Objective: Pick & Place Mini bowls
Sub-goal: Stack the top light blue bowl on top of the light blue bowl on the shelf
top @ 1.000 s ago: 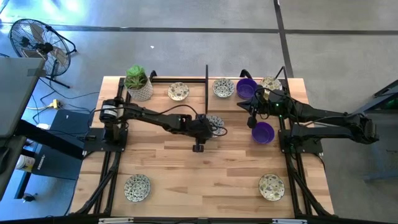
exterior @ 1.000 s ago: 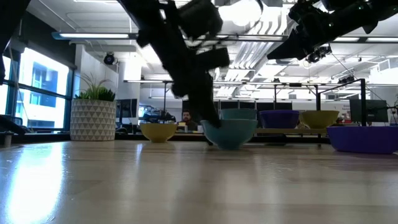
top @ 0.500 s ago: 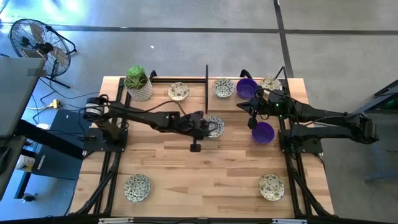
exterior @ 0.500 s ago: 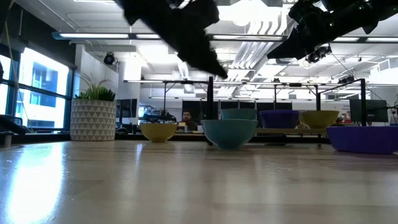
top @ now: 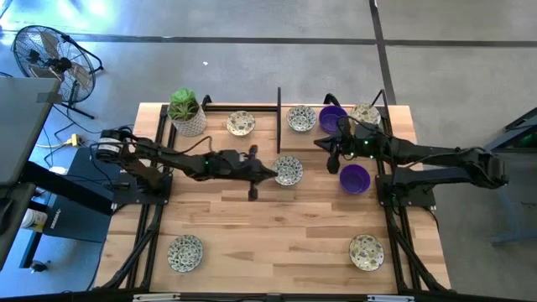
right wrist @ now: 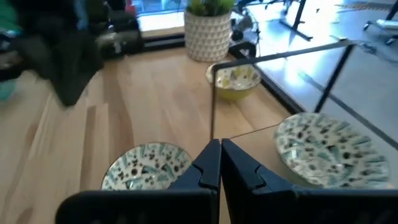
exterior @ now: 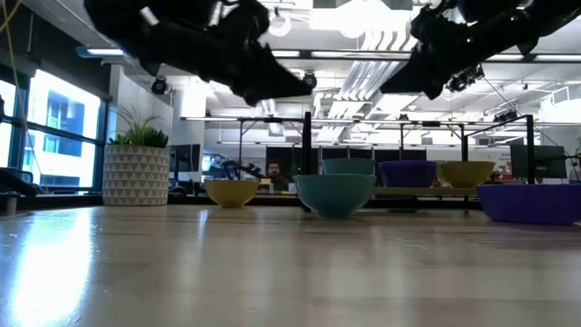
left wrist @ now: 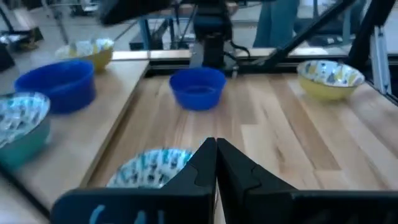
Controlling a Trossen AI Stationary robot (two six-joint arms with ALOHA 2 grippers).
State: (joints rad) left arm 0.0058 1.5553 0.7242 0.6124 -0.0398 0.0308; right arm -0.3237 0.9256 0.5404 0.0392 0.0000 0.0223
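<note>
A patterned mini bowl [top: 289, 170] rests on its base at the table's middle, also seen in the low view [exterior: 334, 193]. My left gripper [top: 273, 173] hovers shut and empty just left of it, above the table [exterior: 304, 84]; its wrist view shows the shut fingers [left wrist: 216, 157] over that bowl [left wrist: 148, 169]. My right gripper [top: 321, 144] is shut, empty and raised, right of the bowl [right wrist: 219, 155]. A purple mini bowl [top: 355, 178] sits under the right arm. Another purple bowl [top: 332, 117] and three patterned bowls [top: 300, 117] [top: 241, 123] [top: 364, 112] line the far edge.
A white pot with a green plant [top: 186, 111] stands at the far left. A thin black upright bar [top: 278, 107] rises at the far middle. Two more patterned bowls [top: 185, 252] [top: 366, 250] lie near the front corners, with bare wood between them.
My left gripper stood low at the middle patterned bowl; it has since risen but stayed right beside the bowl. The bowl stays on the table where it was. My right gripper has shifted a little toward the left and far edge.
</note>
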